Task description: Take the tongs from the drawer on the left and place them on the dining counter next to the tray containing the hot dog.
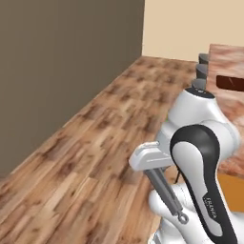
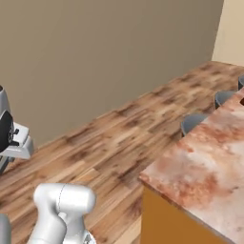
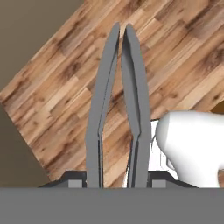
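While the tongs (image 3: 114,100) ride in the arm's grip, the carry to the island is the step in hand

Seen along the hand, the end effector (image 3: 114,178) pinches the two grey arms near their base, and they run up together to nearly touching tips over the wood floor (image 1: 95,143). From the left base camera the tongs (image 1: 167,195) hang low beside the arm, ring end down. Off to the right stands the dining counter tabletop (image 2: 209,157), grey stools (image 2: 195,123) along its edge; a dark tray (image 1: 230,83) lies far back on it. I'd judge the next move calls for closing on that tray before setting the tongs down beside it
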You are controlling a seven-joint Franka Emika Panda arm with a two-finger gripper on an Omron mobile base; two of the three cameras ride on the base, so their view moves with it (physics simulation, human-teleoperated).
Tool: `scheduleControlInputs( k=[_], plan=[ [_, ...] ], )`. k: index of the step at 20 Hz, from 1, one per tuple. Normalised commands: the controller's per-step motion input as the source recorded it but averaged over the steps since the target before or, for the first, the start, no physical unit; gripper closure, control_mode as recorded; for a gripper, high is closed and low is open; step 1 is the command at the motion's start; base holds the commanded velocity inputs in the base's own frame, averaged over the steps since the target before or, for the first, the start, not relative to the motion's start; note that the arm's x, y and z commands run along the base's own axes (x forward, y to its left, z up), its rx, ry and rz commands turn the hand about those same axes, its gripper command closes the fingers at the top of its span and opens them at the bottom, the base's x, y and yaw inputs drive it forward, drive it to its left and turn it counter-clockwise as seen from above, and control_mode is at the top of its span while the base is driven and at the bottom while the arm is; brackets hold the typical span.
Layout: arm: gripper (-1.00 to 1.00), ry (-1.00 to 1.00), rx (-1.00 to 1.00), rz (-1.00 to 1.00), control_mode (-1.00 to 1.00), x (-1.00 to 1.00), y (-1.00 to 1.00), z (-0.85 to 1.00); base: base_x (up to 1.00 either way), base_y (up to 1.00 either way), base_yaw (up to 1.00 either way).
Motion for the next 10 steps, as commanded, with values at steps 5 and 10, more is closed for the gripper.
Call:
scheduleControlInputs(
  k=[5, 10],
  plan=[
    [1.00, 0.00, 0.00, 0.00, 1.00, 0.00, 0.00, 0.00, 1.00, 0.97, -0.65],
    [1.00, 0.00, 0.00, 0.00, 1.00, 0.00, 0.00, 0.00, 1.00, 0.95, -0.64]
  ],
)
